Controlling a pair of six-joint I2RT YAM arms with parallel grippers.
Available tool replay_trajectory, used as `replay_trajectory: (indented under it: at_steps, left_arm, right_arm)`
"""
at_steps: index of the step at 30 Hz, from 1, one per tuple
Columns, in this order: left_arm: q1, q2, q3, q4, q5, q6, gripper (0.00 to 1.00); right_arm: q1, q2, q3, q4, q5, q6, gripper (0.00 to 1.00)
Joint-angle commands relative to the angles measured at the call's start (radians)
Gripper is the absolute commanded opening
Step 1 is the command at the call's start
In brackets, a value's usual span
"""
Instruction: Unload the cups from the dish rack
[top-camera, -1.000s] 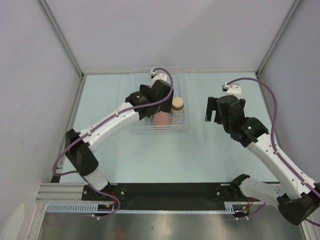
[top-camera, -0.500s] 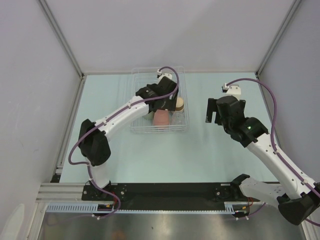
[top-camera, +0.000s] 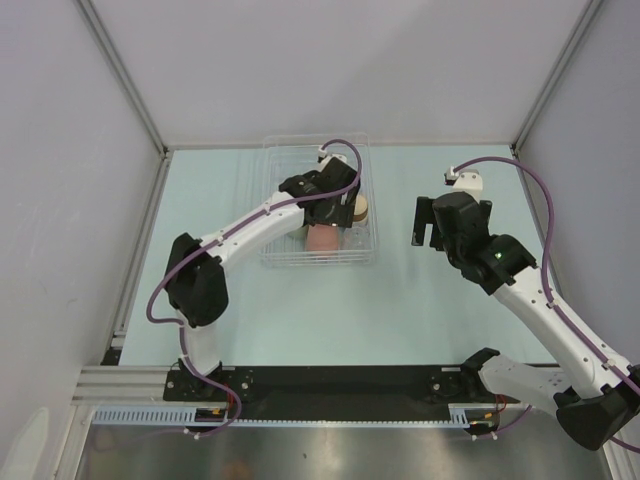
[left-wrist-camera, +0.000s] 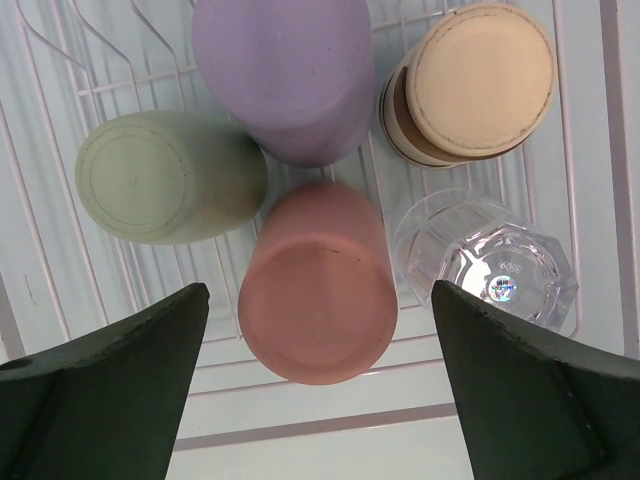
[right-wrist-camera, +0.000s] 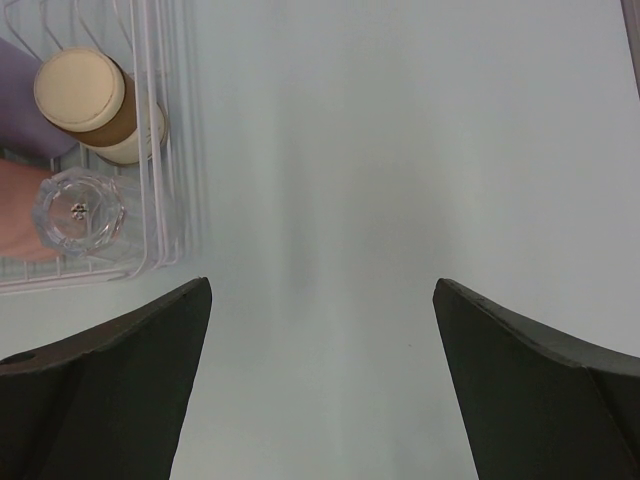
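**Both grippers spread wide, nothing held**

My left gripper (left-wrist-camera: 320, 290) hangs over the dish rack (top-camera: 275, 180), holding nothing. All the cups stand inside the rack.
- Centre of frame: salmon-pink cup (left-wrist-camera: 318, 300).
- Top centre: lavender cup (left-wrist-camera: 285, 75).
- Upper left: pale green cup (left-wrist-camera: 165, 175).
- Upper right: tan-topped cup (left-wrist-camera: 475, 80).
- Right: clear glass (left-wrist-camera: 495, 270).

My right gripper (right-wrist-camera: 321, 282) is over the table (right-wrist-camera: 400, 150), with the rack at that frame's upper left.

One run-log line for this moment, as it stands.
left tool: open, above pink cup | right tool: open, over table beside dish rack | unloaded: none yet

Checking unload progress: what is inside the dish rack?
Five: lavender cup, pale green cup, salmon-pink cup, clear glass, tan-topped cup. Left arm hides some from overhead.
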Motion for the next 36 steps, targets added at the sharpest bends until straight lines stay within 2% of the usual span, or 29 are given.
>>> replay_trajectory:
  at_steps: [1,8,11,14,16,17,20,25,28,29,36]
  left_arm:
    - [0.003,0.008,0.023,-0.001,0.013,-0.023,0.97]
    - [0.005,0.019,0.012,-0.001,0.010,-0.023,0.90]
    - [0.005,0.017,0.009,0.000,0.008,-0.023,0.82]
    - [0.005,0.020,0.007,0.000,0.008,-0.021,0.70]
    - [0.005,0.022,0.007,-0.001,0.010,-0.021,0.68]
    - [0.005,0.024,0.007,0.000,0.011,-0.019,0.59]
    - [0.005,0.028,0.007,0.000,0.018,-0.019,0.49]
    - [0.004,0.030,-0.003,0.002,0.022,-0.018,0.43]
    - [0.005,0.033,-0.010,0.000,0.016,-0.016,0.22]
    - [0.005,0.033,-0.010,0.000,0.015,-0.016,0.01]
    - [0.005,-0.027,-0.013,0.000,-0.027,-0.003,0.00]
  right_arm:
    - [0.004,-0.014,-0.003,0.010,0.009,0.012,1.00]
    - [0.004,-0.005,-0.011,0.019,0.012,0.012,1.00]
    - [0.004,0.000,-0.014,0.023,0.011,0.011,1.00]
    - [0.004,0.007,-0.014,0.025,0.008,0.011,1.00]
    - [0.004,0.007,-0.016,0.027,0.008,0.014,1.00]
    - [0.004,0.007,-0.017,0.027,0.006,0.011,1.00]
    - [0.004,0.006,-0.019,0.025,0.006,0.011,1.00]
    - [0.004,0.001,-0.020,0.023,0.006,0.012,1.00]
    - [0.004,0.001,-0.022,0.023,0.003,0.012,1.00]
    - [0.004,0.001,-0.023,0.023,0.000,0.012,1.00]
    - [0.004,0.007,-0.016,0.028,-0.002,0.006,1.00]
